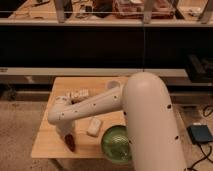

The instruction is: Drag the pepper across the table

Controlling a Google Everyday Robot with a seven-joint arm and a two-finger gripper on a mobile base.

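Camera view shows you the pepper [71,143] lying near the front-left corner of the table [46,145]. The gripper [65,133] is lowered right at the pepper's rear end. The wrist hides the contact, so you cannot tell whether the pincer is gripping the pepper, pressing on it, or just clear of it.

By my reading, the drag is either about to begin or in its early part. Most of the tabletop is yet to be crossed, and there is little margin at the front edge.

The surface is pale wooden planks. A white block [93,126] sits near the pepper on its right, a green bowl [117,144] stands at the front right, and small white items [77,94] lie toward the back. Around it you have a dim room, with a long dark bench behind and speckled flooring.
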